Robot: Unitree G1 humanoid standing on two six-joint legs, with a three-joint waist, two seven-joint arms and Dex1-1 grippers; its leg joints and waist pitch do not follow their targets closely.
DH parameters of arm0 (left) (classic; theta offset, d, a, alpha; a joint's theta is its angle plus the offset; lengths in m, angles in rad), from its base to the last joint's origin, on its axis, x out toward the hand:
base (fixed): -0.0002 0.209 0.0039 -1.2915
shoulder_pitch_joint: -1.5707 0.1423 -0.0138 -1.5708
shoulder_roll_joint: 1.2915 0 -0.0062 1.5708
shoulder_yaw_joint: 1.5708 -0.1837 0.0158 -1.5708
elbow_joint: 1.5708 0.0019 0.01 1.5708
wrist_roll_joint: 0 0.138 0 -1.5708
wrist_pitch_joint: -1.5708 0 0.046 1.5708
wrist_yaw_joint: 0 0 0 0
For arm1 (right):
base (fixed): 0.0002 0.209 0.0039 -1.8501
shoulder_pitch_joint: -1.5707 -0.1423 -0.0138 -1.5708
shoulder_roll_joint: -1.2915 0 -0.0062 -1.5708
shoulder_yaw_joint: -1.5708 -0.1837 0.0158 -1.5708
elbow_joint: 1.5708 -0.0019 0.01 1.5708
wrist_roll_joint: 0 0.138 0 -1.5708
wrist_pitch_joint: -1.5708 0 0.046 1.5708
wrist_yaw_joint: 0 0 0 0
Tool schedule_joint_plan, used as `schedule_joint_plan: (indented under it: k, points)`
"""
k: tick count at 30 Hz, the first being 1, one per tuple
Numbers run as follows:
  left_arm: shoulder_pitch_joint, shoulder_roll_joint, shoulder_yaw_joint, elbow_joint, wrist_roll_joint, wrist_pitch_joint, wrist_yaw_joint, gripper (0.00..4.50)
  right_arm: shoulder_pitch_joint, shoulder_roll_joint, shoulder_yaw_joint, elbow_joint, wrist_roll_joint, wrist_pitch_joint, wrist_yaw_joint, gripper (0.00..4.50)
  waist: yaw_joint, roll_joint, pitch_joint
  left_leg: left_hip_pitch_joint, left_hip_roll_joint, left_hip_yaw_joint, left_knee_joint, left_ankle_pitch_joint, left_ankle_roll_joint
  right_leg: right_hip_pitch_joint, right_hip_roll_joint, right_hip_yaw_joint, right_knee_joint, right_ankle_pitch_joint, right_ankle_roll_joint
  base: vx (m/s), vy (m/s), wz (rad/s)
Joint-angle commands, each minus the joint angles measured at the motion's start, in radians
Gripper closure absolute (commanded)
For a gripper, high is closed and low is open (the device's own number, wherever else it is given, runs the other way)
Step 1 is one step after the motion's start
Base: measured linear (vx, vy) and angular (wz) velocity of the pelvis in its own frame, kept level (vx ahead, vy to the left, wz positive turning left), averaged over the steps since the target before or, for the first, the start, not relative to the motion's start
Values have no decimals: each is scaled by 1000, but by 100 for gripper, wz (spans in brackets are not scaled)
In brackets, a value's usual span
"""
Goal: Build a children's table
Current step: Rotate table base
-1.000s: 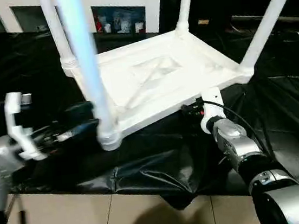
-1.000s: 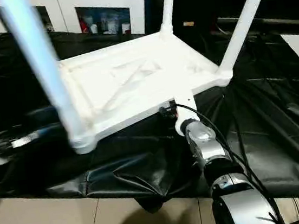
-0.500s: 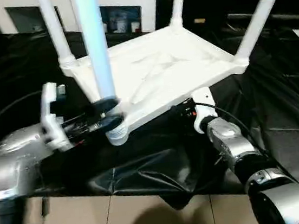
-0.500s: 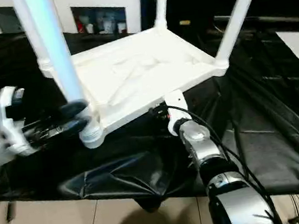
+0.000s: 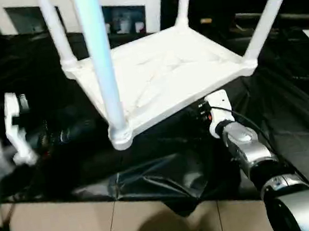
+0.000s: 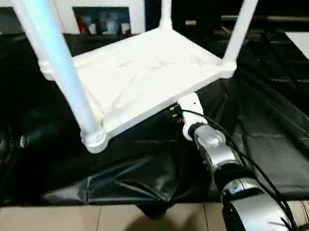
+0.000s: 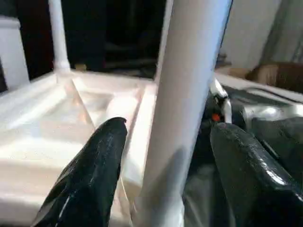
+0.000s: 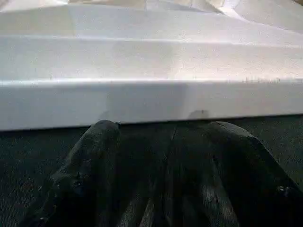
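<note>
Left claw [image 7: 163,175] wide, short of nearest table leg [image 7: 182,113], fingers untouching; right claw [image 8: 161,156] parted beneath tabletop edge [image 8: 151,101].

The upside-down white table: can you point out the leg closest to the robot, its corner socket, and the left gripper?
Nearest leg [image 5: 101,65], left eye view, mid-shaft.
Corner socket [image 5: 120,137], left eye view, round collar at the leg's base.
Left gripper [image 7: 165,156], left wrist view, midway between its open fingertips.

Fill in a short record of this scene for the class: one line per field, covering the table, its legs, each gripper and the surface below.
Table: white plastic table top, upside down, ribbed underside up
Legs: four white tapered tubular legs, all standing in corner sockets; nearest leg
Left gripper: open, fingers short of nearest leg, not touching
Right gripper: open, at the top's near edge
Surface: black plastic sheet
</note>
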State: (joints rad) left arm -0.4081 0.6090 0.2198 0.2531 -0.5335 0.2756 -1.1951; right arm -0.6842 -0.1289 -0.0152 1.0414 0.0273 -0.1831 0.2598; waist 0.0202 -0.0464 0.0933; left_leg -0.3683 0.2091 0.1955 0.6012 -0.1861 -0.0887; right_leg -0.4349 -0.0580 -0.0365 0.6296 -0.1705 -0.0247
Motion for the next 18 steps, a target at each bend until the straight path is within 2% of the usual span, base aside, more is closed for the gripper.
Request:
schedule_joint_plan:
  k: [1,4,6,8,12,15,17,18]
  points:
    - [-33,-29,-37,3,-12,10,-25,130,-24,-5,-8,16,-3,-4,-9,121,-1,18,-68,12,11,-4,-72,-202,0,61,-52,44,-67,-172,-208,0,0,0]
    - [-80,-84,-84,21,-1,5,-37,130,-35,-2,-10,24,-7,-5,-15,121,0,18,-69,11,10,-1,-70,-180,9,61,-52,44,-64,-131,-225,0,0,0]
    - [-93,-99,-98,33,15,-13,-35,130,-38,-1,-10,26,-8,-6,-16,121,1,19,-70,13,10,-1,-69,-180,15,61,-52,44,-65,-124,-226,0,0,0]
    - [-134,-153,-132,64,31,-37,-34,130,-43,3,-8,29,-10,-9,-20,121,3,17,-71,12,11,0,-68,-176,18,63,-52,45,-65,-120,-226,0,0,0]
    - [-185,-211,-165,100,39,-47,-26,130,-47,5,-7,36,-12,-14,-20,121,6,14,-72,10,10,0,-68,-168,24,65,-51,44,-65,-109,-229,0,0,0]
    - [-194,-234,-188,73,18,-13,-43,130,-48,3,-5,40,-14,-16,-21,121,6,13,-72,8,10,0,-67,-165,25,69,-53,44,-65,-107,-231,0,0,0]
    - [-177,-241,-232,-46,-62,105,-101,130,-48,-2,-7,42,-14,-19,-18,121,4,16,-74,8,12,0,-66,-153,25,70,-55,44,-58,-82,-239,0,0,0]
    - [-177,-241,-232,-46,-62,105,-101,130,-48,-2,-7,42,-14,-19,-18,121,4,17,-75,7,12,-1,-65,-148,26,70,-55,44,-56,-69,-245,0,0,0]
